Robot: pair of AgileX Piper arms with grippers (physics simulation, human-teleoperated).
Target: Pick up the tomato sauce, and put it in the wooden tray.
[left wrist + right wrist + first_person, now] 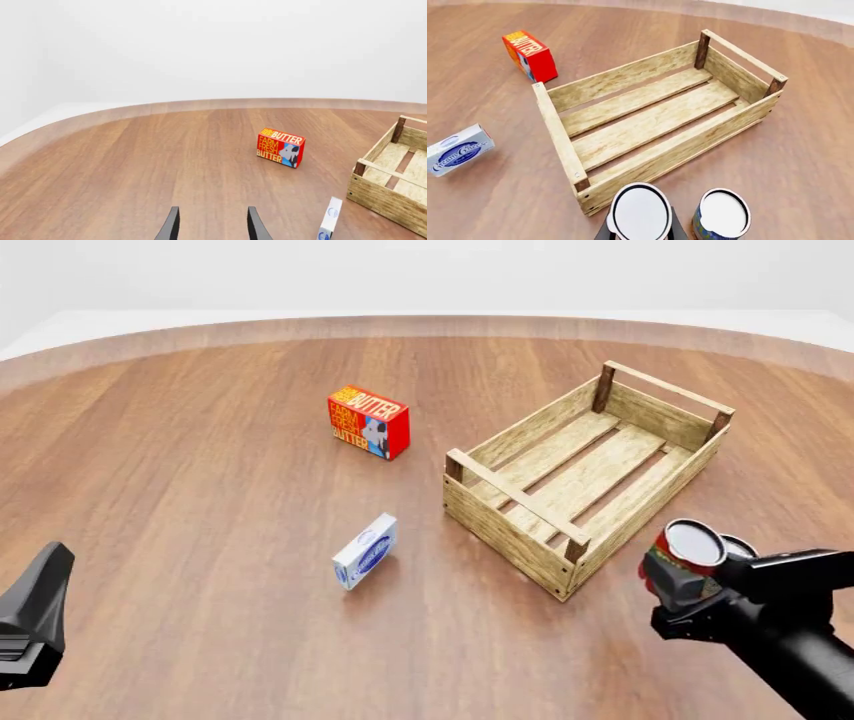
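Observation:
The tomato sauce (691, 545) is a can with a silver top and a red label, just off the near corner of the wooden tray (583, 468). My right gripper (678, 588) is shut on it. In the right wrist view the tomato sauce (640, 212) sits between my dark fingers (677, 231), with the slatted wooden tray (647, 117) just beyond it. My left gripper (213, 227) is open and empty over bare table; it shows at the front view's near left (38, 615). The tray also shows in the left wrist view (390, 182).
A blue-and-yellow soup can (720, 216) stands right beside the held can, partly hidden in the front view (735, 544). A red butter box (368, 423) stands left of the tray. A white-and-blue box (364, 552) lies nearer, left of the tray's near end.

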